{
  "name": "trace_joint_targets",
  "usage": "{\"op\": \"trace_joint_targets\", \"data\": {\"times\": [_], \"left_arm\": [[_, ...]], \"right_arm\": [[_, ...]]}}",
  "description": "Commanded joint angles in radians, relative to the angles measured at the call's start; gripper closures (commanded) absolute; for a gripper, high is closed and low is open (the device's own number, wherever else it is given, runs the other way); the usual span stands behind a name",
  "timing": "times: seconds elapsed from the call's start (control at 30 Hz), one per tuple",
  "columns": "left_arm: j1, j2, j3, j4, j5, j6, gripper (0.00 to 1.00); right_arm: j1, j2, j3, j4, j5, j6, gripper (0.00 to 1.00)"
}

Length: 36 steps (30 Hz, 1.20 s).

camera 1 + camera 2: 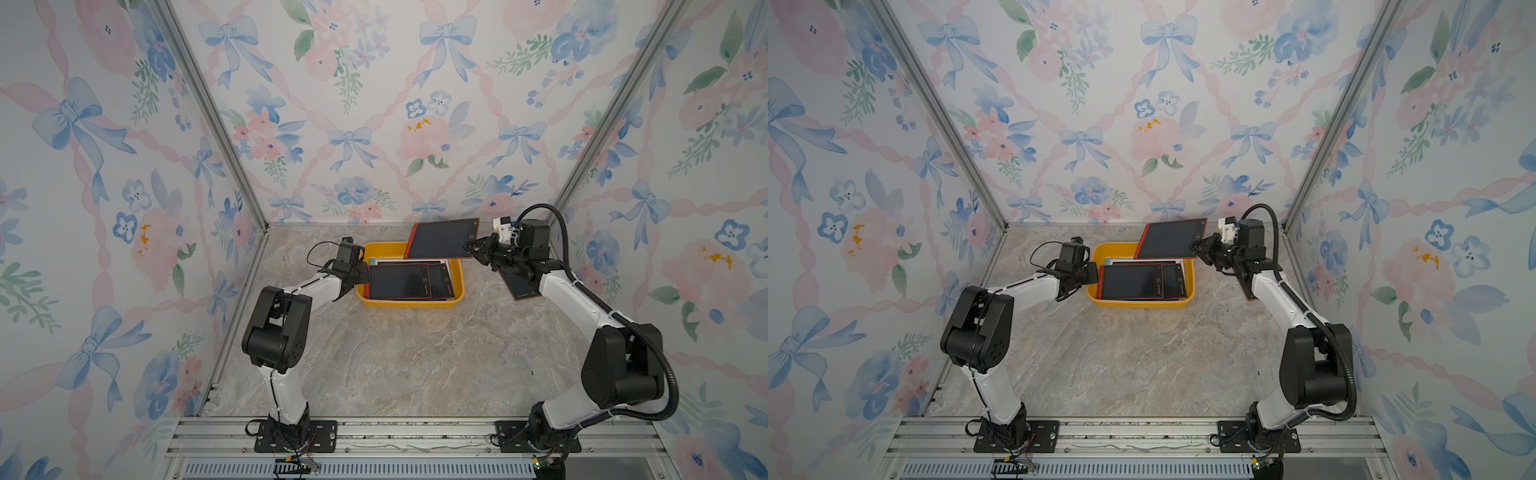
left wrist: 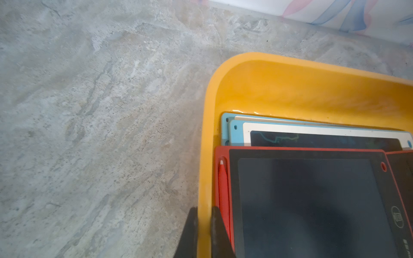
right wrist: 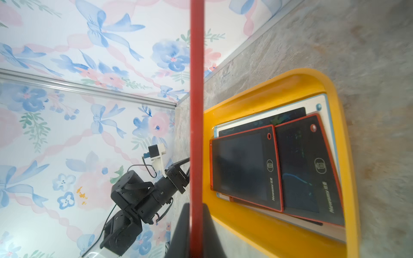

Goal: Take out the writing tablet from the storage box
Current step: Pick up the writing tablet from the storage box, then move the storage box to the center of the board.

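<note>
red writing tablet (image 1: 440, 239) pinched by right tool (image 1: 471, 245) above storage box (image 1: 415, 304), left tool (image 2: 203, 211) clamping its rim

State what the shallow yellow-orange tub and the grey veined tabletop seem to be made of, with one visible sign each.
The shallow yellow-orange tub: probably moulded plastic, glossy; its inner wall shows soft highlights and rounded, seamless corners. The grey veined tabletop: looks like marble, matt, with beige veins and speckles; it could equally be a printed laminate.

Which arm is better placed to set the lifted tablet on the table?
Likely right: the right gripper holds the red tablet above the box, while the left gripper clamps its rim.
</note>
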Motion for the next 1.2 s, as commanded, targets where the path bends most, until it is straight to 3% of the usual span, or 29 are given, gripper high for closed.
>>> {"op": "trace_joint_targets", "data": {"times": [0.0, 0.63, 1.17], "left_arm": [[-0.004, 0.013, -0.031, -0.064, 0.031, -0.033, 1.0], [0.03, -0.057, -0.083, -0.064, -0.034, -0.046, 1.0], [0.09, -0.095, -0.109, -0.064, -0.017, -0.039, 1.0]], "right_arm": [[-0.042, -0.044, -0.029, 0.043, -0.008, 0.028, 0.99], [-0.184, -0.216, -0.236, 0.131, 0.257, 0.119, 0.99], [-0.195, -0.256, -0.391, 0.217, 0.407, 0.12, 0.98]]}}
